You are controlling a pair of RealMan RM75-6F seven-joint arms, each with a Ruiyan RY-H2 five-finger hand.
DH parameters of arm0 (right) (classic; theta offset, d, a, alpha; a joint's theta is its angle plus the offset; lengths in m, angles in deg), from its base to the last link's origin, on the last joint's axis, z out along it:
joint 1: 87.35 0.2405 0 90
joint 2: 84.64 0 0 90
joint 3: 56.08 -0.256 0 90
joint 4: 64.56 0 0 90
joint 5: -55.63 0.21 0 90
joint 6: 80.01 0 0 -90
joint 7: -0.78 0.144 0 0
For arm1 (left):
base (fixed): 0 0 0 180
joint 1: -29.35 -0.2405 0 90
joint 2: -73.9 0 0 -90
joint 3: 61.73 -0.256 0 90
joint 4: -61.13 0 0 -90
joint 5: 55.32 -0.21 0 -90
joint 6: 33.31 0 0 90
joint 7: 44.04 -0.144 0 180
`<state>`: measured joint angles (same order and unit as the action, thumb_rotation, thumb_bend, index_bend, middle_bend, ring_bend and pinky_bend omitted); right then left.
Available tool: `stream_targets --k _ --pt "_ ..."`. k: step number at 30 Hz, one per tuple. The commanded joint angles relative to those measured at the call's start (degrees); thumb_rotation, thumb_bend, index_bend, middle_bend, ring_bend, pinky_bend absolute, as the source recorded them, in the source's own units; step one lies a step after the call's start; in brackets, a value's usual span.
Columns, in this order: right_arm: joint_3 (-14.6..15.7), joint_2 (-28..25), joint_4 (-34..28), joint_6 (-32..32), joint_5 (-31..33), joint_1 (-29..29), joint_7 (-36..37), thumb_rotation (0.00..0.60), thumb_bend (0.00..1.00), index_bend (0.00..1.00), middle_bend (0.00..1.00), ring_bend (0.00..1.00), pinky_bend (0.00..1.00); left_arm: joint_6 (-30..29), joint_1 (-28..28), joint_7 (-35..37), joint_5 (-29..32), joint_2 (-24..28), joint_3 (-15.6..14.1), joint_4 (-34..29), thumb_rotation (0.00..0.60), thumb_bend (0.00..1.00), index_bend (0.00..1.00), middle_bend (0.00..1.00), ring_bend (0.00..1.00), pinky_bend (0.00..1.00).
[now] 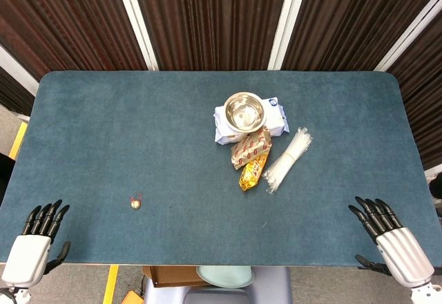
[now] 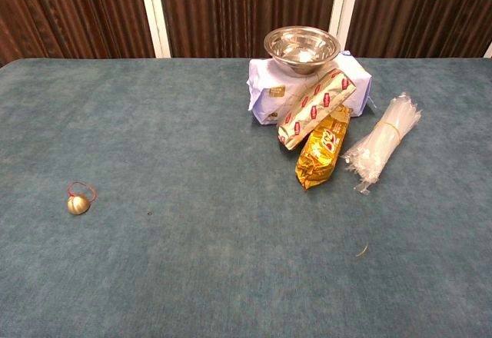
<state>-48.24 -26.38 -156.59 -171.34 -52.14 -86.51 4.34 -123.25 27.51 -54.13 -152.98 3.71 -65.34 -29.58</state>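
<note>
My left hand (image 1: 36,240) hovers at the table's near left corner, fingers straight and apart, holding nothing. My right hand (image 1: 388,239) is at the near right corner, likewise spread and empty. Neither hand shows in the chest view. Nearest the left hand lies a small gold bell with a red loop (image 1: 135,202) (image 2: 78,203). Mid-table, a steel bowl (image 1: 244,111) (image 2: 301,48) sits on a white tissue pack (image 1: 275,119) (image 2: 265,92). A red-and-white snack packet (image 1: 250,148) (image 2: 317,107) leans against the pack, over a yellow snack bag (image 1: 253,172) (image 2: 323,148).
A bundle of clear plastic straws (image 1: 288,159) (image 2: 381,143) lies right of the snacks. The blue felt table (image 1: 103,138) (image 2: 192,261) is backed by dark curtains. A pale round object (image 1: 224,275) shows below the table's near edge.
</note>
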Motion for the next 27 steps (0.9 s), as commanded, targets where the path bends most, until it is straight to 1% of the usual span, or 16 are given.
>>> stream_targets --k 1,4,6,8,9,10,11,12,13,15,16,17,19,23,27 --pt "0.17 0.14 0.13 -0.04 -0.33 -0.02 -0.28 0.6 0.21 0.0 0.0 0.0 0.0 0.74 0.21 -0.61 0.41 -0.4 -0.17 -0.06 0.6 0.42 0.0 0.0 0.0 0.05" --pt "0.27 0.33 0.17 0.11 -0.51 0.0 -0.64 0.6 0.21 0.0 0.0 0.0 0.0 2.01 0.8 -0.86 0.47 -1.1 -0.38 0.23 0.6 0.42 0.0 0.0 0.0 0.05" --pt "0.17 0.67 0.28 0.34 -0.58 0.17 -0.95 0.6 0.21 0.0 0.0 0.0 0.0 3.49 1.79 0.45 -0.1 -2.45 -0.71 0.77 0.6 0.42 0.0 0.0 0.0 0.07" --pt "0.04 0.95 0.25 0.87 -0.18 0.29 -1.45 0.6 0.21 0.0 0.0 0.0 0.0 4.19 2.69 1.23 -0.57 -4.02 -0.42 1.8 0.6 0.42 0.0 0.0 0.0 0.14" --pt "0.02 1.09 0.19 1.26 0.05 0.37 -1.73 0.6 0.21 0.0 0.0 0.0 0.0 4.16 3.27 1.08 -0.89 -5.22 0.21 2.61 0.6 0.42 0.01 0.01 0.02 0.22" --pt "-0.04 1.24 0.13 1.56 0.22 0.44 -2.1 0.6 0.21 0.0 0.0 0.0 0.0 3.88 3.79 0.9 -1.1 -6.68 1.03 3.77 0.6 0.42 0.05 0.07 0.1 0.36" --pt "-0.13 1.45 0.01 1.92 0.41 0.52 -2.67 0.6 0.21 0.0 0.0 0.0 0.0 3.32 4.51 0.75 -1.35 -8.9 2.22 5.71 0.6 0.42 0.08 0.14 0.17 0.45" --pt "-0.17 1.64 -0.09 2.16 0.5 0.57 -3.1 0.6 0.21 0.0 0.0 0.0 0.0 3.0 5.12 0.88 -1.55 -10.53 3.04 7.29 0.6 0.42 0.14 0.26 0.29 0.56" --pt "-0.23 1.89 -0.18 2.4 0.59 0.62 -3.58 0.6 0.21 0.0 0.0 0.0 0.0 3.15 5.87 1.51 -1.71 -11.99 3.59 8.86 0.6 0.42 0.22 0.42 0.43 0.67" --pt "-0.47 2.52 -0.34 3.03 1.0 0.75 -4.76 0.6 0.21 0.0 0.0 0.0 0.0 4.42 7.73 4.53 -1.73 -14.6 4.24 12.11 0.6 0.42 0.36 0.67 0.63 0.82" --pt "-0.57 2.8 -0.39 3.37 1.2 0.82 -5.3 0.6 0.21 0.0 0.0 0.0 0.0 4.97 8.44 5.66 -1.53 -15.61 4.53 13.39 0.6 0.42 0.41 0.75 0.69 0.88" --pt "-0.72 3.14 -0.49 3.91 1.65 0.92 -5.97 0.6 0.21 0.0 0.0 0.0 0.0 5.75 9.41 7.06 -1.19 -16.83 4.99 15.19 0.6 0.42 0.44 0.82 0.75 0.92" --pt "-0.98 3.67 -0.84 4.84 2.56 1.07 -7.05 0.6 0.21 0.0 0.0 0.0 0.0 7.12 10.84 8.54 -0.3 -18.78 5.71 17.91 0.6 0.42 0.47 0.89 0.81 0.97" --pt "-1.33 4.5 -1.26 5.79 3.52 1.23 -8.69 0.6 0.21 0.0 0.0 0.0 0.0 7.37 12.52 9.88 1.08 -22.49 7.18 21.87 0.6 0.42 0.5 0.98 0.9 0.99" --pt "-1.81 5.43 -1.3 6.9 4.75 1.54 -10.03 0.6 0.21 0.0 0.0 0.0 0.0 9.35 14.35 10.45 1.62 -24.53 6.99 24.45 0.6 0.42 0.51 1.0 0.95 1.0"
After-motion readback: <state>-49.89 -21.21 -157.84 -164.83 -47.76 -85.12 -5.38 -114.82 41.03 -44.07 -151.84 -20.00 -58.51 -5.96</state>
